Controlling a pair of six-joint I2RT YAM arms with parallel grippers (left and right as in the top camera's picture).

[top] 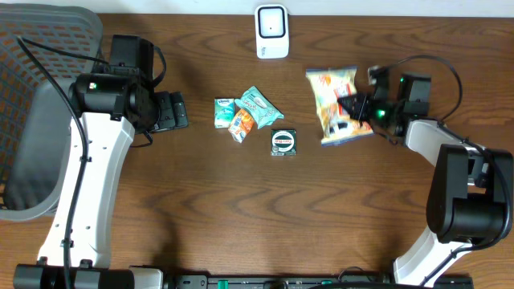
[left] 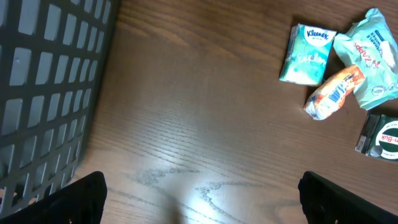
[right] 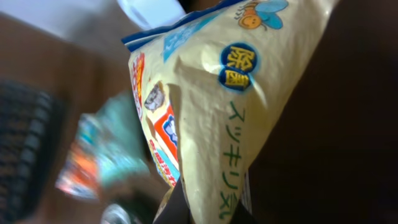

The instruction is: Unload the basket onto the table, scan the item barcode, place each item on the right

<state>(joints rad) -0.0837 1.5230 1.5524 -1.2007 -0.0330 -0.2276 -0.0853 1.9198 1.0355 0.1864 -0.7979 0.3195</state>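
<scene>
Right jaws clamped shut on middle of bag [top: 332, 104], which looks light, soft and floppy, so grip a fold of the film; left jaws wide open, empty.

- Overhead: fixed high above the table [top: 241, 225], facing straight down; far enough to take in both grippers; basket [top: 32, 120] at 9 o'clock, scanner [top: 271, 32] at 12 o'clock, bag [top: 337, 104] toward 2 o'clock.
- Left wrist: low over the wood, facing down at a slant; near; basket wall at 9 o'clock, tissue pack [left: 308, 55] at 2 o'clock; shares both with overhead.
- Right wrist: pressed right up against the bag, filling most of the frame; blurred background toward 8 o'clock; shares the bag with overhead.
</scene>
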